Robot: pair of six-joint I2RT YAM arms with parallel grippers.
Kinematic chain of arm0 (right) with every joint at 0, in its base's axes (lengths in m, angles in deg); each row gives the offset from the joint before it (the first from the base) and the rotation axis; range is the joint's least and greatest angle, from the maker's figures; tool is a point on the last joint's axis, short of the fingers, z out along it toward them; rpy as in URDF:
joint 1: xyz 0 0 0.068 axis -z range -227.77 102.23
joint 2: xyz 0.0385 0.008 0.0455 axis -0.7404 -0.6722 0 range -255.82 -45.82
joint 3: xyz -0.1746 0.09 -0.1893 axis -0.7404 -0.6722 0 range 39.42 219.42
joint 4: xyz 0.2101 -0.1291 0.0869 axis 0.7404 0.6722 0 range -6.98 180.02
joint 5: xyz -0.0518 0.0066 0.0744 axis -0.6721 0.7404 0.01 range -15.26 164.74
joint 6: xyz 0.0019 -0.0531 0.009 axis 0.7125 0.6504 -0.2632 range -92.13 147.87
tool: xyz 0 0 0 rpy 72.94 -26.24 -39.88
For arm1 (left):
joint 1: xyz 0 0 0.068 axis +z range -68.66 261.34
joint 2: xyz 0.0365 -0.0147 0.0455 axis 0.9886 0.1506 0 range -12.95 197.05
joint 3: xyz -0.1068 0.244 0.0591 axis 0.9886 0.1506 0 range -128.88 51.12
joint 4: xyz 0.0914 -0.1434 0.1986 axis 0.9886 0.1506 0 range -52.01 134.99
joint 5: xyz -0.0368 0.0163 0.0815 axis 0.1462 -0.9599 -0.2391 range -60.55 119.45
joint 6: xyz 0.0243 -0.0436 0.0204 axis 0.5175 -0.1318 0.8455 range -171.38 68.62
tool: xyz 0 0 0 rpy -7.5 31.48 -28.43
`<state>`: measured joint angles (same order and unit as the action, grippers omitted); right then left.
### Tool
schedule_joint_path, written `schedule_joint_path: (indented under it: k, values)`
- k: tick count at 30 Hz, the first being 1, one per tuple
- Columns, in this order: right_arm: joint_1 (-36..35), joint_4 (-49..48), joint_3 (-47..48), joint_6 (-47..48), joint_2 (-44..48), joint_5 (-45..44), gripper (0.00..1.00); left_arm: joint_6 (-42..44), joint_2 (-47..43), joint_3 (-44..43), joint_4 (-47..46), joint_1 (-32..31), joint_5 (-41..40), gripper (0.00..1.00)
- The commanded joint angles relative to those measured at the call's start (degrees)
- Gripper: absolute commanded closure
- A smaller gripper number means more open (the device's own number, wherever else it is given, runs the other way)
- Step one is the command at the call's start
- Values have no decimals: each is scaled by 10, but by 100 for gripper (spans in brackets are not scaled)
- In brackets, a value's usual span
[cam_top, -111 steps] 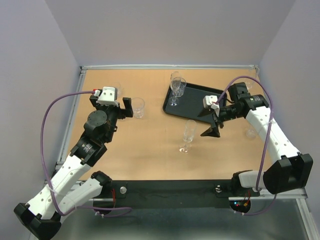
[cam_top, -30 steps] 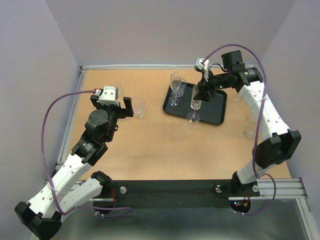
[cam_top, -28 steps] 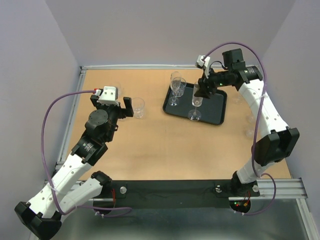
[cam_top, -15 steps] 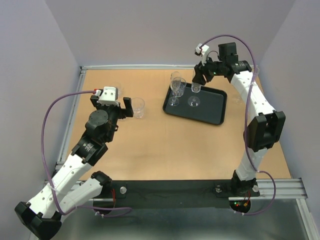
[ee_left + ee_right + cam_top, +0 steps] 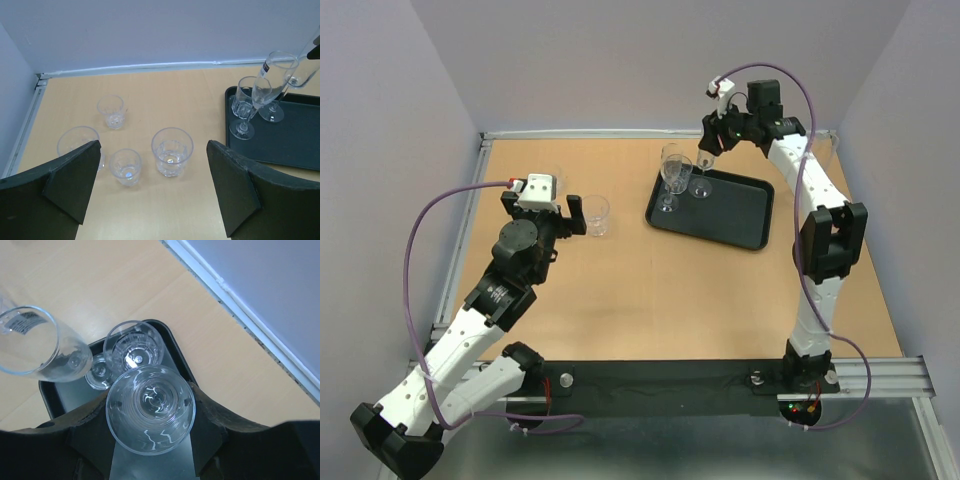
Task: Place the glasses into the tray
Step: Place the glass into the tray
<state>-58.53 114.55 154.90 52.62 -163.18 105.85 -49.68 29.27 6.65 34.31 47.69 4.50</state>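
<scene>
A light wooden table [image 5: 650, 290] sits boxed in by pale lilac walls [image 5: 380, 120]. A black tray [image 5: 730, 215] lies toward the far right of the table.

The right arm stretches out long to the tray's far left corner. There the right gripper [image 5: 707, 152] is clamped on the bowl of a stemmed glass [image 5: 150, 410]. The right wrist view looks straight down into this glass, with a dark finger [image 5: 82, 427] pressed against each side. The glass is upright with its foot over the tray. Whether the foot touches the tray cannot be told.

Just beside it, in the same corner of the tray, stand two other glasses [image 5: 134, 347]. One of them is a tall flute [image 5: 37, 345].

On the left half of the table, the left gripper [image 5: 152, 150] is spread wide and holds nothing. Four tumblers [image 5: 172, 151] stand on the bare wood ahead of it, well apart from the tray. The largest is nearest the tray, a smaller one is just left of it, and two more are farther left.
</scene>
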Motion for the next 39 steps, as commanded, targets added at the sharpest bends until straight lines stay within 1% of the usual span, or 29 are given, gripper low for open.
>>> schedule_joint_path:
  k: [1, 9, 12, 16, 17, 20, 22, 29, 31, 32, 35, 39]
  values:
    - [6, -82, 45, -24, -1, -6, 62, 8, -3, 4, -33, 5, -11, 1]
    - [5, -96, 65, -35, -29, -10, 60, 8, -3, 4, -33, 5, -9, 1]
    - [5, -96, 62, -35, -32, -11, 58, 7, -4, 5, -33, 6, -8, 1]
    - [5, -96, 60, -37, -33, -11, 50, 6, -4, 3, -33, 7, -6, 1]
    - [5, -97, 58, -37, -33, -11, 45, 7, -4, 4, -33, 6, -6, 1]
    - [5, -97, 56, -39, -35, -11, 38, 7, -4, 4, -33, 7, -5, 1]
    - [5, -97, 55, -38, -35, -11, 30, 7, -5, 4, -33, 6, -5, 1]
    - [5, -97, 54, -40, -31, -15, 20, 7, -5, 5, -33, 6, -5, 1]
    - [5, -97, 54, -42, -28, -18, 13, 7, -6, 5, -33, 7, -5, 1]
    - [5, -97, 54, -42, -24, -20, 9, 7, -6, 5, -32, 7, -5, 1]
    - [5, -98, 53, -44, -16, -26, 0, 7, -7, 5, -33, 7, -6, 1]
    - [5, -98, 41, -43, 6, -35, 0, 8, -13, 5, -33, 7, -6, 1]
